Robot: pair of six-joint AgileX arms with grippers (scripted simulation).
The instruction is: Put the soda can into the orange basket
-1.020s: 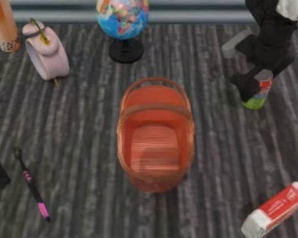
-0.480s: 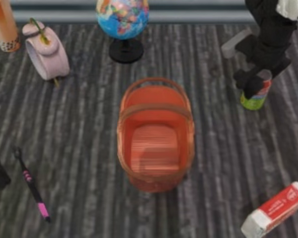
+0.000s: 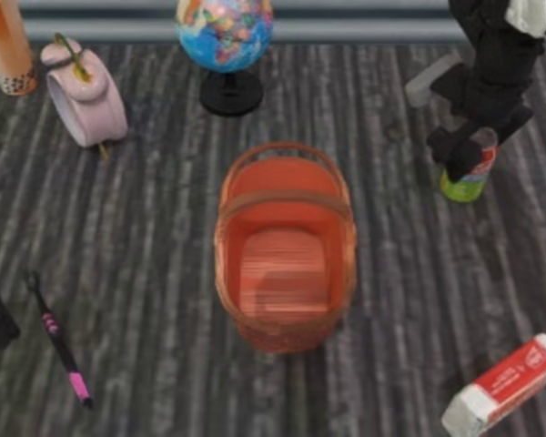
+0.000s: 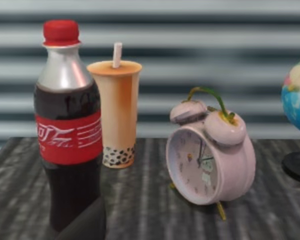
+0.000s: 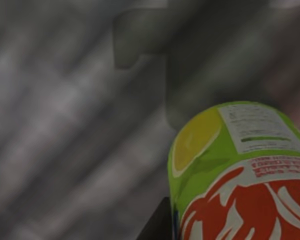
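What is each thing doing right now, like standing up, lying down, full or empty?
Red-and-green soda can: upright, under the right gripper.
Orange woven basket: upright, empty.
Pink alarm clock: standing.
Cola bottle: upright, capped.
Bubble tea cup: upright, straw in.
Globe: on its stand.
Toothbrush: lying flat.
Red-and-white box: lying flat.

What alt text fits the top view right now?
The right gripper sits over the soda can at the table's right edge, with the empty orange basket in the centre. A globe, alarm clock, toothbrush and red-and-white box lie around it.
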